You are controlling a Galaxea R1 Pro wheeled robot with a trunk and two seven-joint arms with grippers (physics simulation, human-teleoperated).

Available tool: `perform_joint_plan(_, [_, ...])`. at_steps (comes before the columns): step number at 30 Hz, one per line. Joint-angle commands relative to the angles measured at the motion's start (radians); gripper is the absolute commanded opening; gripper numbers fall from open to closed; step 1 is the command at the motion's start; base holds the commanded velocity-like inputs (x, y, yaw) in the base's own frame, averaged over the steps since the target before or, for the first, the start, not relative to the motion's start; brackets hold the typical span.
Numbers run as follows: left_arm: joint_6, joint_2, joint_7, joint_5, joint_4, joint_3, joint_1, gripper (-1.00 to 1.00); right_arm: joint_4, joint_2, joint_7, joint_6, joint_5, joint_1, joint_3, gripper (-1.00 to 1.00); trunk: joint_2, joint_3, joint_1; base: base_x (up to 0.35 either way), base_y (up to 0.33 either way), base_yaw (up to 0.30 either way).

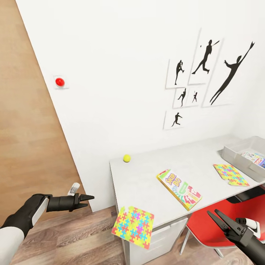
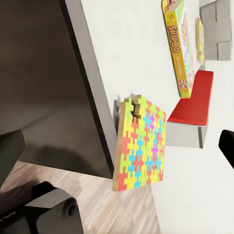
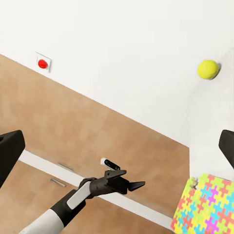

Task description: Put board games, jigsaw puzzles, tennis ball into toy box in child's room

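On the light grey table (image 1: 143,176), the tennis ball (image 1: 127,158) rests near the back left corner by the wall. The SKIP-BO board game (image 1: 179,189) lies flat mid-table. One jigsaw puzzle (image 1: 230,174) lies beside the toy box (image 1: 235,159), which has a printed box (image 1: 254,157) inside it. The other jigsaw puzzle (image 1: 133,222) overhangs the table's front left corner. My left gripper (image 1: 90,198) hovers open left of the table, level with that puzzle (image 2: 141,144). My right gripper (image 1: 212,211) is open below the table's front edge, over the chair. The bed is out of view.
A red chair (image 1: 221,224) is tucked under the table at the right. A white drawer unit (image 1: 158,239) sits beneath the table's left end. The white wall carries black sports posters (image 1: 206,73) and a red knob (image 1: 59,81). Wood-plank floor (image 1: 73,235) spreads left of the table.
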Motion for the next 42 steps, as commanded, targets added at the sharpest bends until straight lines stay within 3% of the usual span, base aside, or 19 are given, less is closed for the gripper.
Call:
perform_joint_plan(1, [0.005,0.001,-0.001,0.004,0.0,-0.002,-0.001,1.0,-0.001,0.0,-0.001,0.006,-0.005,0.0,0.0,1.0,-0.008,-0.004,0.004,0.0,0.0,0.0])
perform_joint_plan(19, [0.004,0.001,-0.008,0.004,-0.002,-0.009,-0.001,1.0,-0.001,0.0,-0.001,0.006,-0.005,0.0,0.0,1.0,-0.134,-0.061,0.073,0.0,0.0,0.0])
perform_joint_plan(29, [0.004,0.0,-0.011,0.004,-0.004,-0.083,-0.002,1.0,-0.001,0.0,-0.001,0.006,-0.006,0.0,0.0,1.0,-0.204,-0.092,0.112,0.0,0.0,0.0])
perform_joint_plan(32, [0.004,0.0,-0.013,0.005,-0.007,-0.118,-0.003,1.0,-0.001,0.0,-0.001,0.006,-0.006,0.0,0.0,1.0,-0.204,-0.092,0.112,0.0,0.0,0.0])
perform_joint_plan(42, [0.004,0.001,-0.013,0.005,-0.01,-0.134,-0.004,1.0,-0.001,0.0,-0.001,0.006,-0.006,0.0,0.0,1.0,-0.204,-0.092,0.112,0.0,0.0,0.0])
